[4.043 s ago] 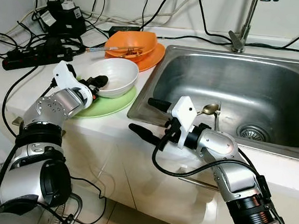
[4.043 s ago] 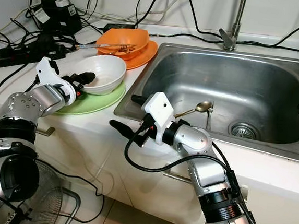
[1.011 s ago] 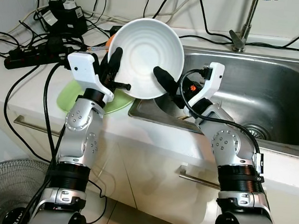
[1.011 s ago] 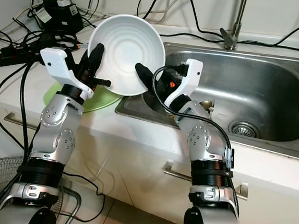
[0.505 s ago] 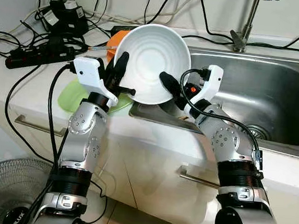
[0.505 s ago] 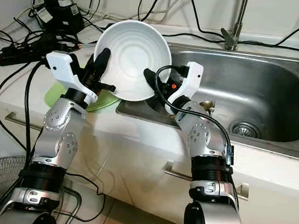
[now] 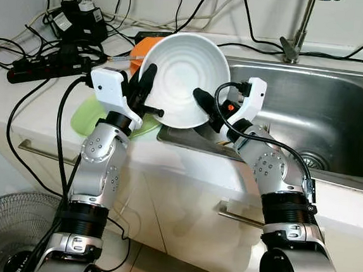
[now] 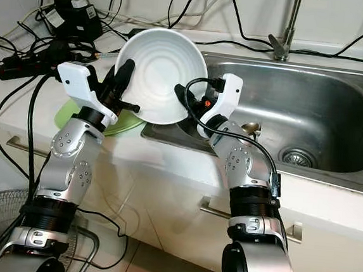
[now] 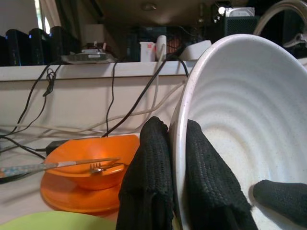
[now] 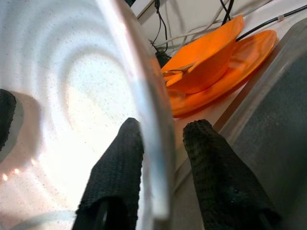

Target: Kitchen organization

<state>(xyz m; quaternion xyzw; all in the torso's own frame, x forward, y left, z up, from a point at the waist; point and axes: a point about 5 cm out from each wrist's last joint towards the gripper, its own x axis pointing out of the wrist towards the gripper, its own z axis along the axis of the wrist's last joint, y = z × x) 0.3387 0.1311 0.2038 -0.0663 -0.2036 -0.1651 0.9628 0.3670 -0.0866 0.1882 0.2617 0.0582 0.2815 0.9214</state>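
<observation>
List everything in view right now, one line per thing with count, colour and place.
white bowl: one, white, held tilted above the counter edge at the sink's near left corner
green plate: one, light green, on the counter under the bowl
orange bowl: one, orange, on the orange plate, behind the white bowl
orange plate: one, orange, on the counter
fork: one, lying across the orange bowl
sink: one, steel, right of the dishes
spoon: one, metal, in the sink
faucet: one, steel, behind the sink
power strip: one, black, far left on the counter, amid cables
fan: one, on the floor, left
left gripper: clamped on the bowl's left rim
right gripper: clamped on the bowl's right rim
</observation>
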